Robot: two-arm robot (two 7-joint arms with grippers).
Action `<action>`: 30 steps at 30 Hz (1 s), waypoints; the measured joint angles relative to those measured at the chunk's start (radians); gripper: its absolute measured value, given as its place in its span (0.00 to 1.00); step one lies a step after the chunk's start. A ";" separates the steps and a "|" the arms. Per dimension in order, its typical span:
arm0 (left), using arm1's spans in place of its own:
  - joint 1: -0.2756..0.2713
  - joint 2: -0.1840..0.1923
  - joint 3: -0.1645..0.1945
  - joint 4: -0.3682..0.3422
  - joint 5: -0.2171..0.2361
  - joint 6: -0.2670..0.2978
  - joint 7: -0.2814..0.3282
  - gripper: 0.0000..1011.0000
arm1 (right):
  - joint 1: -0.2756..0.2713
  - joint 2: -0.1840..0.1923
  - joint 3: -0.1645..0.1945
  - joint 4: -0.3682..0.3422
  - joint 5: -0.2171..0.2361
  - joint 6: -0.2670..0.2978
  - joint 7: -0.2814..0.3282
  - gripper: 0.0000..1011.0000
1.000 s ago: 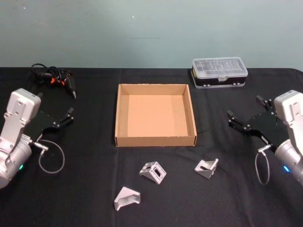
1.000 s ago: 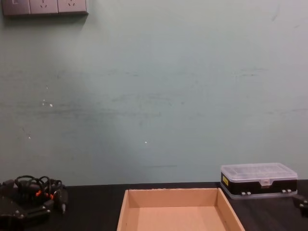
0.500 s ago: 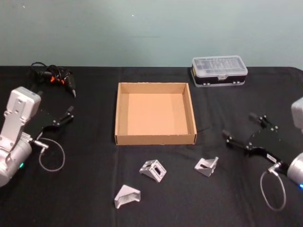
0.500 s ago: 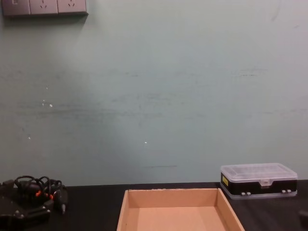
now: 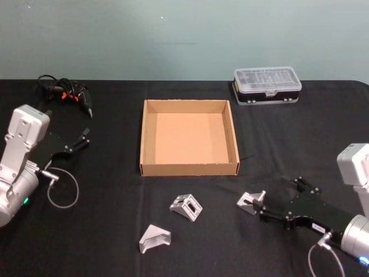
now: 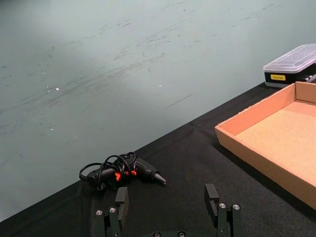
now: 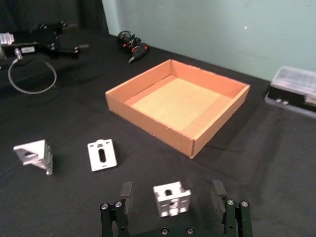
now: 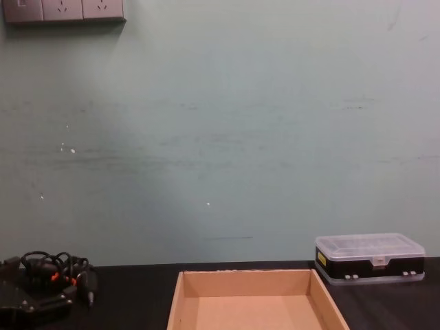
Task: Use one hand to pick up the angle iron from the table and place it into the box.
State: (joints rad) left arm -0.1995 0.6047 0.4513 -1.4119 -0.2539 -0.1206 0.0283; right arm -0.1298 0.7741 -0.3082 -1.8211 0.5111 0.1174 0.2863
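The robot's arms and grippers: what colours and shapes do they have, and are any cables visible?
The left arm and right arm are silver-grey, with boxy wrist housings and a small blue-green light. The left gripper and right gripper are flat black, two-fingered, with small silver screws. A thin grey cable loops at each wrist.

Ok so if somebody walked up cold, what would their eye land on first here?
Probably the tan box, open and empty at the middle of the black table. Next, the right gripper low at the near right, its open fingers either side of one angle iron, with two more angle irons loose to its left. The left gripper sits idle and open at the left edge.
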 joint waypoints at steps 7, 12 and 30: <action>0.000 0.000 0.000 0.000 0.000 0.000 0.000 1.00 | 0.009 -0.030 -0.027 0.014 -0.051 0.031 0.004 0.99; 0.000 0.000 0.000 0.000 0.000 0.000 0.000 1.00 | 0.018 -0.053 -0.042 0.029 -0.083 0.046 0.001 0.99; 0.000 0.000 0.000 0.000 0.000 0.000 0.000 1.00 | 0.042 -0.132 -0.058 0.092 -0.165 0.048 -0.003 0.99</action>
State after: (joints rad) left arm -0.1995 0.6047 0.4513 -1.4120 -0.2538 -0.1205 0.0283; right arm -0.0876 0.6425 -0.3658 -1.7295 0.3461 0.1654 0.2828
